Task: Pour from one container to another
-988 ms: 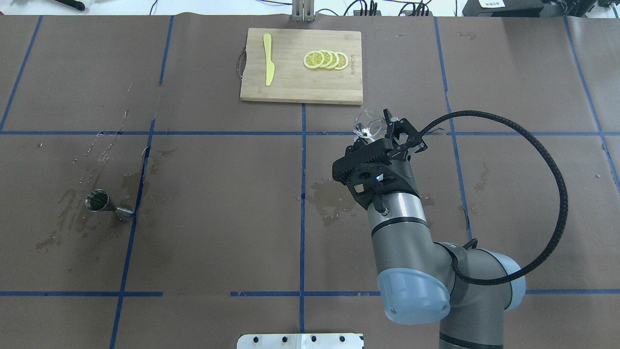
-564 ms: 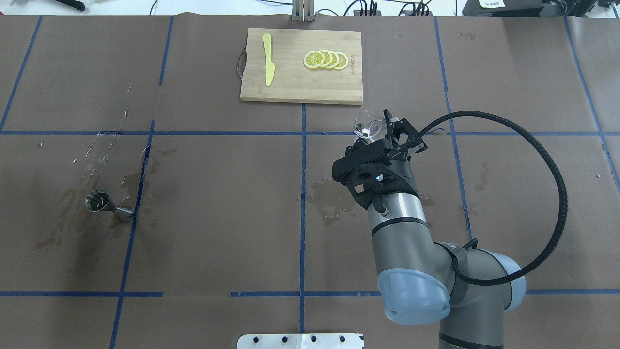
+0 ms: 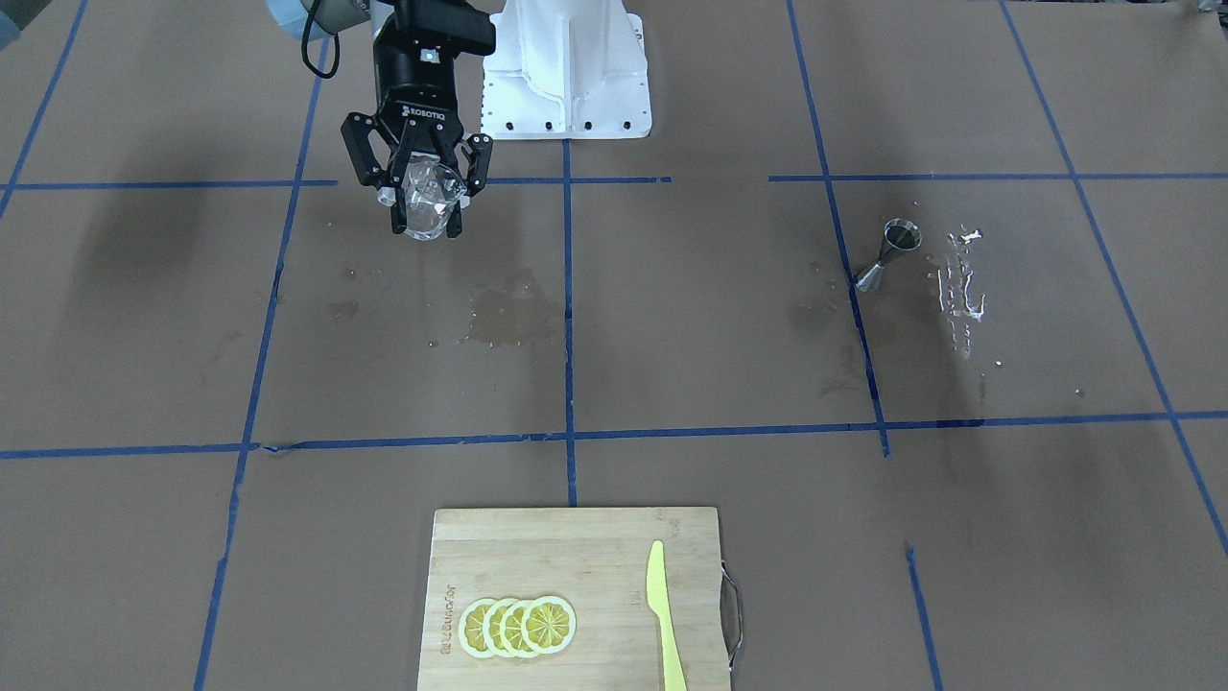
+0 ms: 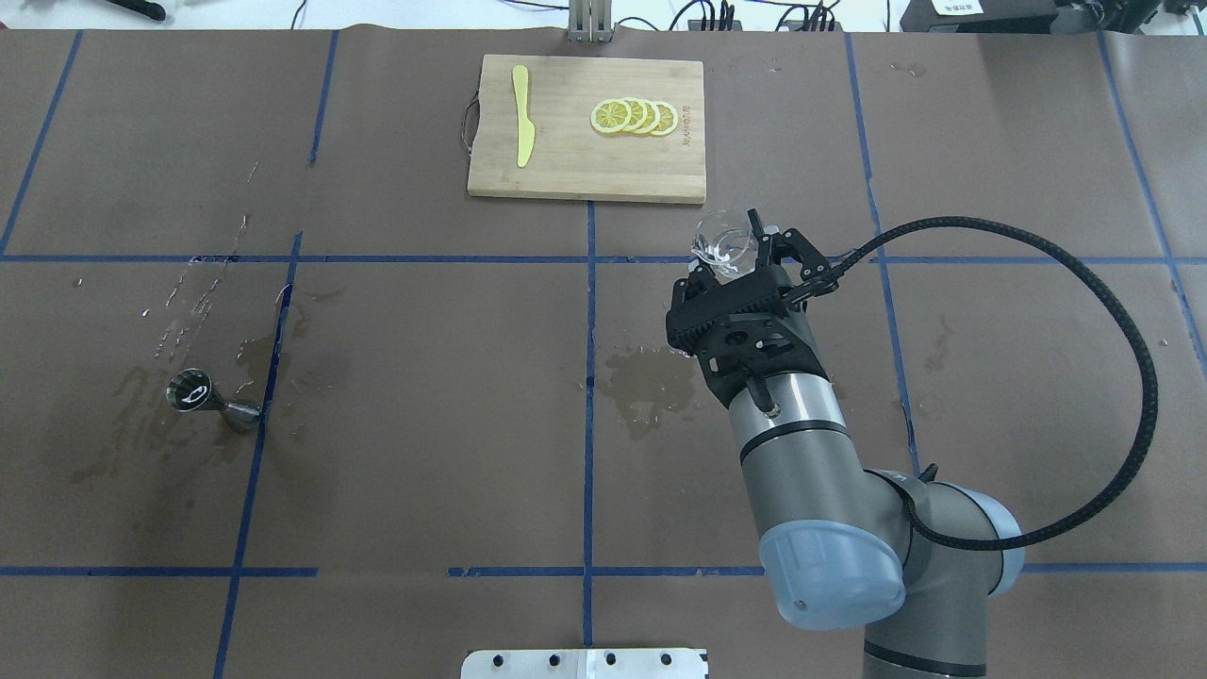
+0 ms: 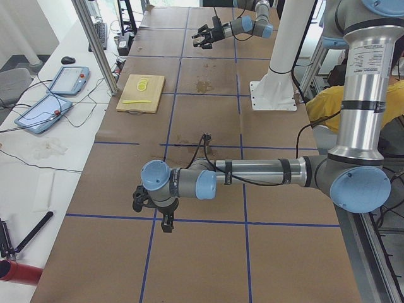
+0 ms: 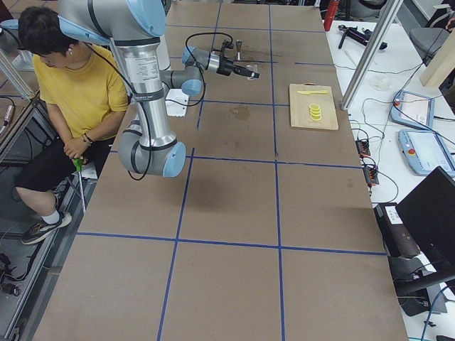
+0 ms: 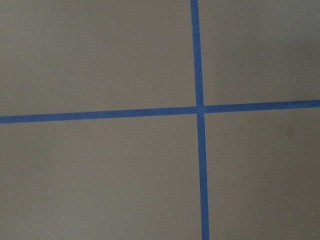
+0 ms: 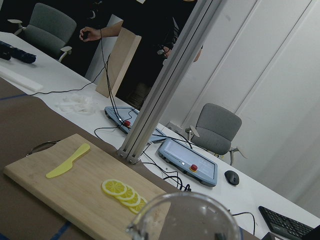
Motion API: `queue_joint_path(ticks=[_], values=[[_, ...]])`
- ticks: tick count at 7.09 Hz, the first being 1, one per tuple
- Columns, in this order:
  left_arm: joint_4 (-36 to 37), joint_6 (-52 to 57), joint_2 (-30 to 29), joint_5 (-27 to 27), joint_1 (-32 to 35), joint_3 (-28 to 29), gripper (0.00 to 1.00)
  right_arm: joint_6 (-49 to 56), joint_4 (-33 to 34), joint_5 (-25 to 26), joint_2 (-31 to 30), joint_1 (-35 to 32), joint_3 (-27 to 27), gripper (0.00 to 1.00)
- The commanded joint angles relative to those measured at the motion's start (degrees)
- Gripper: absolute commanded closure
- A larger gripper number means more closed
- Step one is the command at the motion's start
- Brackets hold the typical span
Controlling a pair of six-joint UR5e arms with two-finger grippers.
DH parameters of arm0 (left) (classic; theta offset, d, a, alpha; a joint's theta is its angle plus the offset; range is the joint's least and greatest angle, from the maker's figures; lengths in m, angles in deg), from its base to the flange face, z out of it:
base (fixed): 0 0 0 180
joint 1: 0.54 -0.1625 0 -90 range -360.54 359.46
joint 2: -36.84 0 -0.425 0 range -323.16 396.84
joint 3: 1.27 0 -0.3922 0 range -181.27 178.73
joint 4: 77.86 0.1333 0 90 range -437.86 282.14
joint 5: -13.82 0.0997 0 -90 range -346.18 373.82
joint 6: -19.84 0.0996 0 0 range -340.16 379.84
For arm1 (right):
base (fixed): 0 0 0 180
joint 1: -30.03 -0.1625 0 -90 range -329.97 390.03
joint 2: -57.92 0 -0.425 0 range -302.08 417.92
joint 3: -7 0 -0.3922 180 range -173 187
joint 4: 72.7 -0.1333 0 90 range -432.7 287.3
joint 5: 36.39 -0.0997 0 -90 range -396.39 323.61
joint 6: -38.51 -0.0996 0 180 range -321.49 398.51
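Brown paper covers the counter (image 4: 424,471), blue tape (image 7: 198,110) crossing it in a grid. Along the far edge runs a white side table (image 5: 25,170) with cables trailing over it and two control tablets (image 5: 68,79) lying flat (red buttons on both). An aluminium post (image 8: 165,85) rises at the counter's edge. Behind it, a grey office chair (image 8: 216,131) stands by a pale panelled wall (image 8: 285,90), and another chair (image 8: 47,31) sits further along. The light is bright and even, with soft shadows on the paper.

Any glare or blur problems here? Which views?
Exterior front-facing: spilled water beside the jigger glares white. Right wrist: glass rim is close and soft, while the cutting board is sharp. Left wrist: tape cross is slightly soft and evenly lit.
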Motion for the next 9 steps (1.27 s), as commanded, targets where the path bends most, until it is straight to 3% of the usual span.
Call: queue_joint_path(ticks=[1,4,5,9], values=[[-0.64,0.17,3.95,0.13,0.04,-5.72,0.0,0.13,-6.08,-1.05,-2.49,-0.41,-0.1,1.0],[-0.91,0.17,3.78,0.04,-0.05,-5.28,0.0,1.45,-24.41,-0.78,-13.81,-0.23,-1.58,1.0],[-0.91,0.17,3.69,0.04,-0.05,-5.28,0.0,0.84,-27.69,-0.7,-16.45,-0.23,-3.42,1.0],[-0.91,0.08,3.08,0.13,-0.14,-5.11,0.0,-5.84,-44.91,0.89,-20.68,0.38,-13.53,1.0]])
